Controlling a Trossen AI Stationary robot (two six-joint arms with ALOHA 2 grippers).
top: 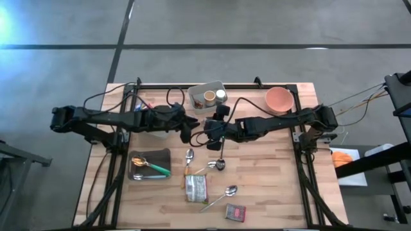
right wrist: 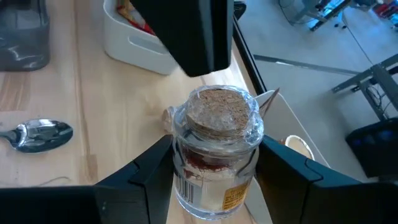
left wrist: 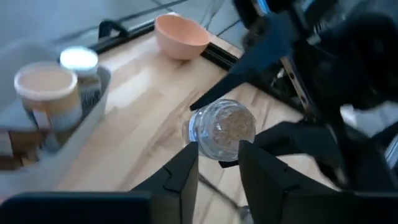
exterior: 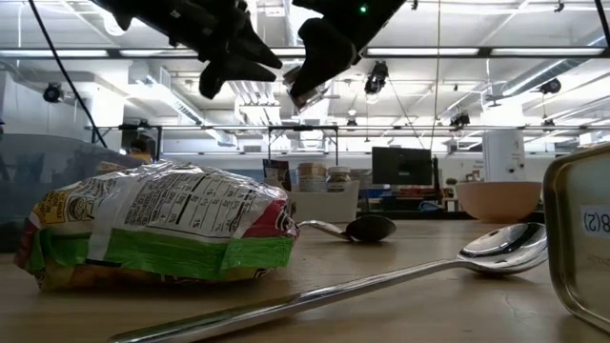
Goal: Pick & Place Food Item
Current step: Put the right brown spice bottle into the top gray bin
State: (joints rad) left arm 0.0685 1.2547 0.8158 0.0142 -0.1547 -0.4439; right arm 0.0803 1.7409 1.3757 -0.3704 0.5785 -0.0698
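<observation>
While both dark arms reach toward the middle of the light wooden table [top: 270, 186], the right gripper [right wrist: 214, 165] holds a small clear glass jar with a cork stopper [right wrist: 217, 146] above the tabletop, its two fingers clamped on the jar's sides and a red-and-yellow label showing through the glass. In the high view this gripper [top: 215, 131] sits just past the table's centre toward 12 o'clock, and in the low view the jar [exterior: 303, 84] hangs well clear of the wood. The left gripper [left wrist: 217, 163] is just beside it at 9 o'clock, its fingers [left wrist: 180, 177] narrowly parted and closed on nothing, with the jar's corked top seen right ahead of them; whether they touch the glass I cannot tell.

At 12 o'clock on the table stands a white rectangular plastic bin [top: 196, 96] with a tan-lidded tub and a white-capped container in it. A salmon-pink round bowl [top: 279, 99] sits at about 1 o'clock. At 8 o'clock a dark metal tray [top: 162, 155] carries a green-handled spoon [top: 153, 167]. A crumpled foil snack bag with green and yellow print [top: 196, 188] lies at 6 o'clock, with a long silver spoon [top: 221, 196] just beside it and two more silver spoons [top: 189, 157] nearer the centre. A small dark rectangular tin [top: 236, 212] lies near the 5 o'clock edge.
</observation>
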